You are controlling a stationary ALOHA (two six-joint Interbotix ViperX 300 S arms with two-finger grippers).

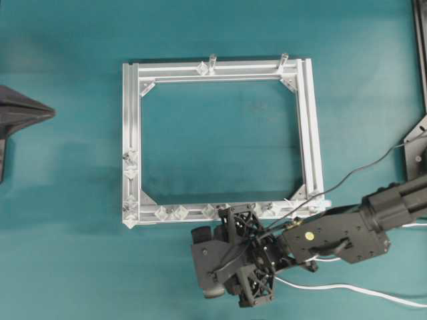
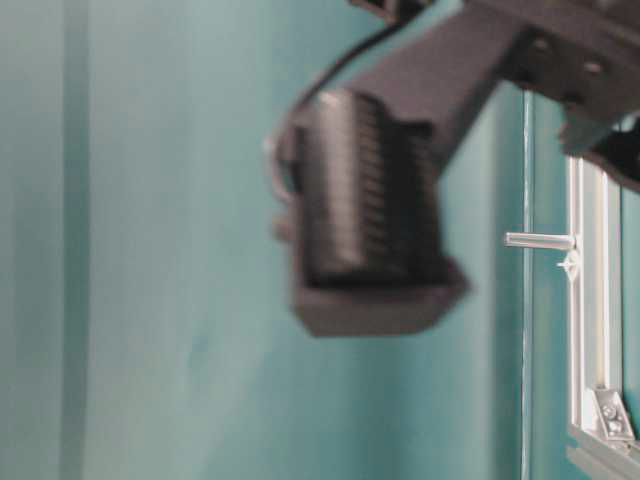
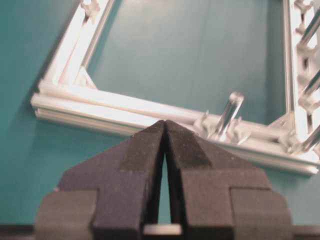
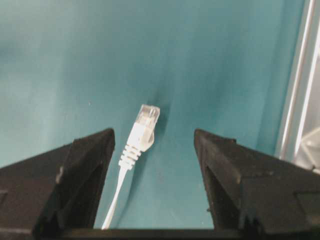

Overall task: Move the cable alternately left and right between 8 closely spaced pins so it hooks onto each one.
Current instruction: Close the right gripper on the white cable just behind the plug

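Right gripper (image 4: 154,150), spread wide and empty, should be lowered squarely astride the cable (image 4: 135,140) before being closed.

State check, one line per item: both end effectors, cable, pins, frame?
Left end effector: shut, tips meeting, nothing between them, off the frame.
Right end effector: open, plug between its fingers, not gripped.
Cable: plug end lies loose on the table; hooked on no pin that I can see.
Pins: on the frame rails.
Frame: flat on the table.
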